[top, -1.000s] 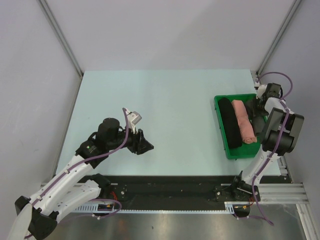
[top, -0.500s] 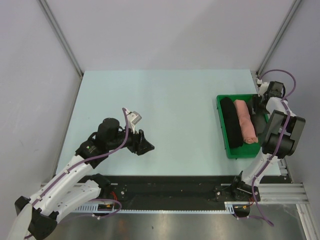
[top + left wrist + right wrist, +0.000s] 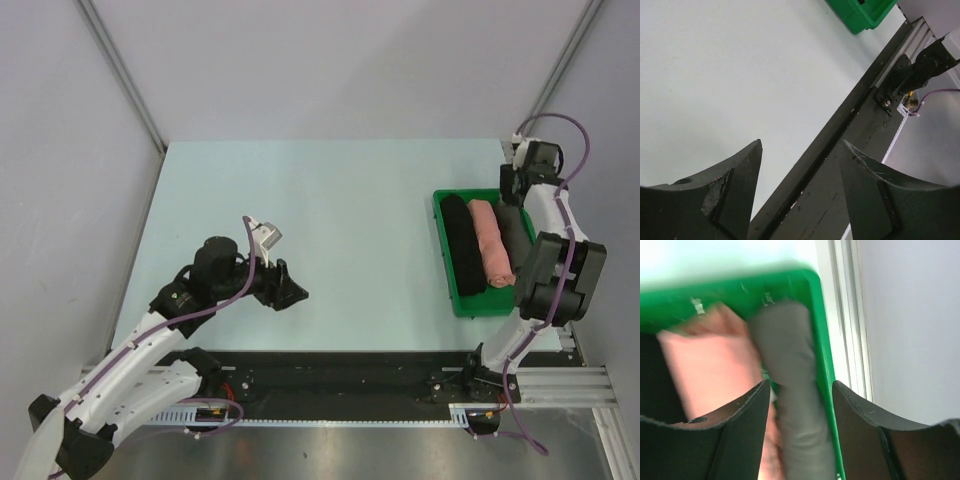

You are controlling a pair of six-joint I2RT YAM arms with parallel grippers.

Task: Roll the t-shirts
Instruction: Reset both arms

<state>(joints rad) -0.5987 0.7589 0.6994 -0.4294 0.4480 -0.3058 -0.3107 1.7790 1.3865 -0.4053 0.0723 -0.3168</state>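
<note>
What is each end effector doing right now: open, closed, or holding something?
Left end effector: open, holding nothing.
Right end effector: open, holding nothing; the grey t-shirt roll lies free in the green tray.

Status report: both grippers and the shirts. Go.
Left gripper open, empty, over the table. Right gripper open above the grey roll. Black roll and pink roll beside it in the green tray. No obstruction seen.

Black roll [image 3: 461, 245], salmon-pink roll [image 3: 490, 245], grey roll [image 3: 516, 228], side by side in green tray [image 3: 480, 304].
</note>
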